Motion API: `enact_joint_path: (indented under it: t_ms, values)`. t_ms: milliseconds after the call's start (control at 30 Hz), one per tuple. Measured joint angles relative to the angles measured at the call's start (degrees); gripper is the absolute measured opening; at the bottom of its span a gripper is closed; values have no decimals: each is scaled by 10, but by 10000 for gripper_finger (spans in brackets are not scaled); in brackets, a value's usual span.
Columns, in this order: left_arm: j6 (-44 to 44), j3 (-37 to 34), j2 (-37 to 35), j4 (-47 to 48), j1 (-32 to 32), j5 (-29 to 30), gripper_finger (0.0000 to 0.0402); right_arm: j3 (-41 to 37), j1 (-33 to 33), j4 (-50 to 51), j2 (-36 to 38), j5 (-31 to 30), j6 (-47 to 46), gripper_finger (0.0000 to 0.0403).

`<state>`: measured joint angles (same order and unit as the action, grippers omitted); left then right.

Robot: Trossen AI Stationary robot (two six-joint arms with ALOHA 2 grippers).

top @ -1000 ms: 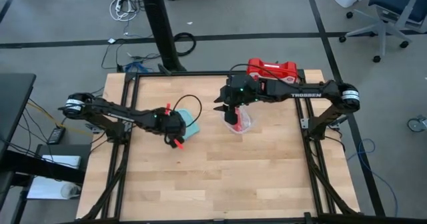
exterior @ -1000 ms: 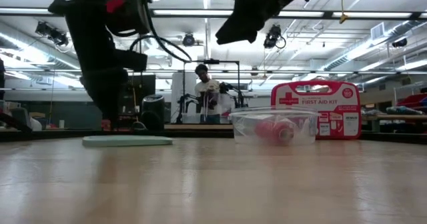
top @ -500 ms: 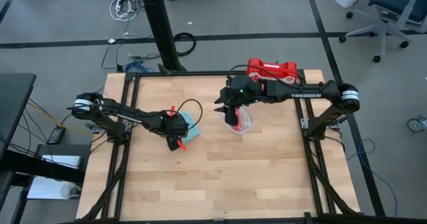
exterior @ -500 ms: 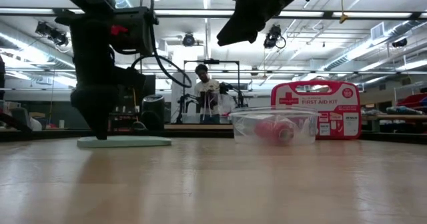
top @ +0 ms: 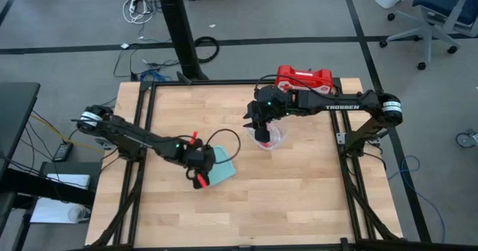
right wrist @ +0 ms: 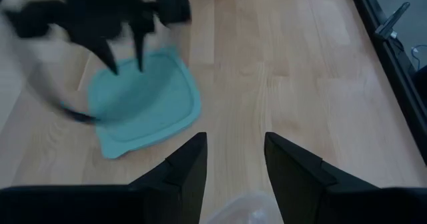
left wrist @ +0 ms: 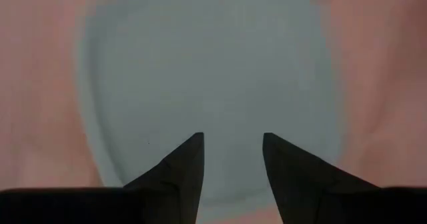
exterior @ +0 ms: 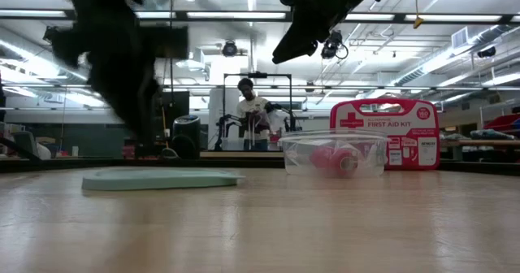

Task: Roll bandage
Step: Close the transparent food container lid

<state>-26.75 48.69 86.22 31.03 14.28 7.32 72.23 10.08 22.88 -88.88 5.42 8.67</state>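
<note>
The bandage [exterior: 333, 158] is a red roll lying inside a clear plastic container [top: 267, 137] at the table's far middle. My right gripper [top: 259, 124] hangs open and empty just above the container; the container's rim [right wrist: 247, 207] shows below its fingers. A teal lid [top: 222, 166] lies flat on the table left of centre. My left gripper [top: 205, 161] stands over the lid, open, its fingers pointing down. The left gripper also shows in the right wrist view [right wrist: 125, 63]. My left gripper comes from above with its two open fingertips [left wrist: 190, 151] just above the lid's top face [left wrist: 227, 71], near the edge toward the table's left [right wrist: 127, 74]. The lid lies flat on the table. The low view shows a gap between the blurred fingers and the lid.
A red hard first-aid case [top: 305, 78] stands at the table's far edge behind the container. A black cable [top: 224, 135] loops from the left arm above the lid. Bare wood [top: 284, 199] lies toward the near edge. A person [exterior: 253, 114] stands in the room beyond.
My left gripper has stayed low over the teal lid and gone toward the table's near edge and a little right. The lid has slid flat along the table with it, away from the far left.
</note>
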Motion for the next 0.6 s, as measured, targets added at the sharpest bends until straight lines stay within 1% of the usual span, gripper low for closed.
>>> enact_joint_path:
  t_ms: [133,200,300,400,467,600]
  values:
    - [28,48,-23,-8,57,114,144,0,-4,19,2,0,9,149]
    - [33,59,-40,-21,86,161,138,0,-8,23,11,0,10,149]
    - [17,59,-67,-44,127,215,132,0,-22,27,32,-3,11,149]
    - [-17,43,-93,-54,172,272,131,0,-46,34,49,-37,11,149]
    - [-37,23,-113,-80,201,318,130,0,-66,43,60,-60,14,149]
    - [-83,-42,-160,-122,247,402,130,0,-103,44,65,-73,24,149]
